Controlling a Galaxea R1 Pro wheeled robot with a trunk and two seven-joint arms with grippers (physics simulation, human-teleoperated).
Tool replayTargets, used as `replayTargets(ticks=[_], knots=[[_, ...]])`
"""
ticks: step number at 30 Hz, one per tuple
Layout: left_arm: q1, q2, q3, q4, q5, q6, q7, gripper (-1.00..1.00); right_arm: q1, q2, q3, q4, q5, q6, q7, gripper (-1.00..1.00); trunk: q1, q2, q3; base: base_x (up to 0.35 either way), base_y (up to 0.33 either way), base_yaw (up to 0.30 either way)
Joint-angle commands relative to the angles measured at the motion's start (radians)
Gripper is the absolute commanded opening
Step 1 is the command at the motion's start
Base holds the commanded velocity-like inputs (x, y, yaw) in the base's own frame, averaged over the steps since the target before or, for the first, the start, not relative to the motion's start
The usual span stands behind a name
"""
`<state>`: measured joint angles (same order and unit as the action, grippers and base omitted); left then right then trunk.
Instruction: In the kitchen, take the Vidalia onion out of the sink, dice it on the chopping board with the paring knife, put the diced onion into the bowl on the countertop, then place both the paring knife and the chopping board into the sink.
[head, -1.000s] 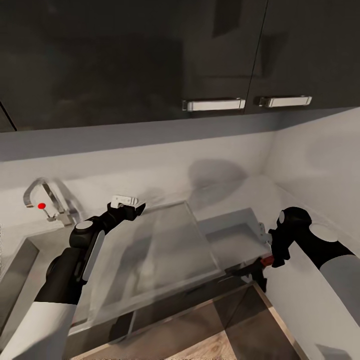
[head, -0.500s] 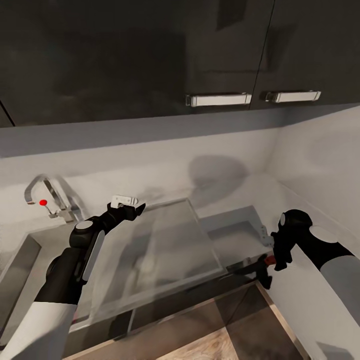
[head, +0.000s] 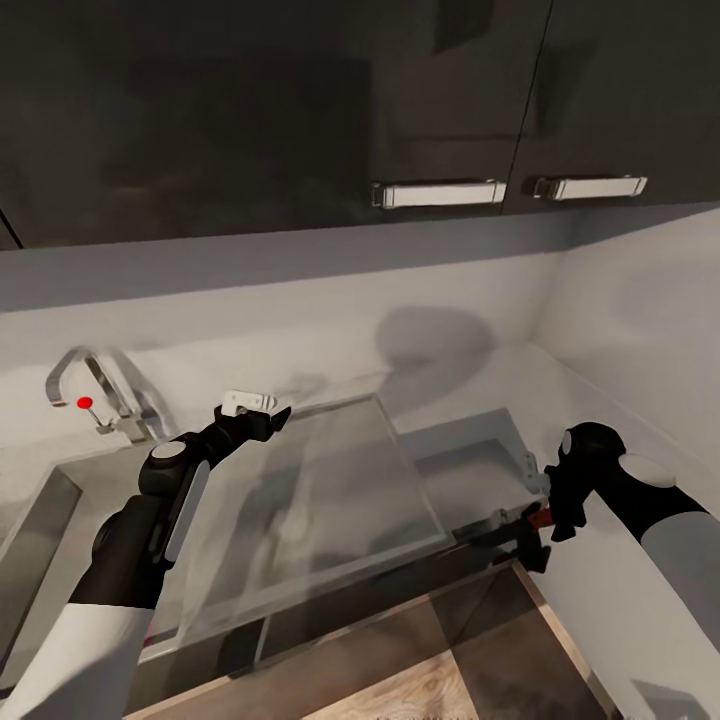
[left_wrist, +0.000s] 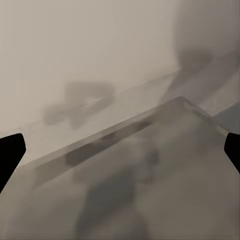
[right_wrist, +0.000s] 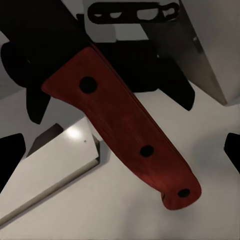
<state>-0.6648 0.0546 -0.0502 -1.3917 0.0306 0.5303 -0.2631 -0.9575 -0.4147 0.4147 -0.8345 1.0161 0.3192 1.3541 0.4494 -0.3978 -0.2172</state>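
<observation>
The paring knife (right_wrist: 125, 125) lies at the front edge of the countertop (head: 600, 400), just right of the sink (head: 320, 500), its red handle between the spread fingers of the right gripper (head: 535, 520), which does not clamp it. The left gripper (head: 262, 408), fingers apart and empty, hangs over the sink's back rim, right of the faucet (head: 90, 390).

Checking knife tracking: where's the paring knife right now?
The paring knife lies at the countertop's front edge on the robot's right, in the head view just right of the sink, under the right gripper. The right wrist view shows its red handle.
</observation>
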Motion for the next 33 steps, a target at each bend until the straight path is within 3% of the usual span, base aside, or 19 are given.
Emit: replayTargets(ticks=[1,33], knots=[[-0.001,0.001,-0.001,-0.001,0.003,0.006,-0.001,1.00,-0.001,-0.001,0.004,0.000,0.000,0.011,0.002,1.00,0.001,-0.002,-0.003,0.000,0.000,0.006],[-0.001,0.001,0.000,-0.001,0.003,0.006,-0.001,1.00,-0.001,-0.001,0.004,0.003,0.001,0.010,0.000,1.00,0.001,-0.002,-0.018,0.000,0.000,0.000]])
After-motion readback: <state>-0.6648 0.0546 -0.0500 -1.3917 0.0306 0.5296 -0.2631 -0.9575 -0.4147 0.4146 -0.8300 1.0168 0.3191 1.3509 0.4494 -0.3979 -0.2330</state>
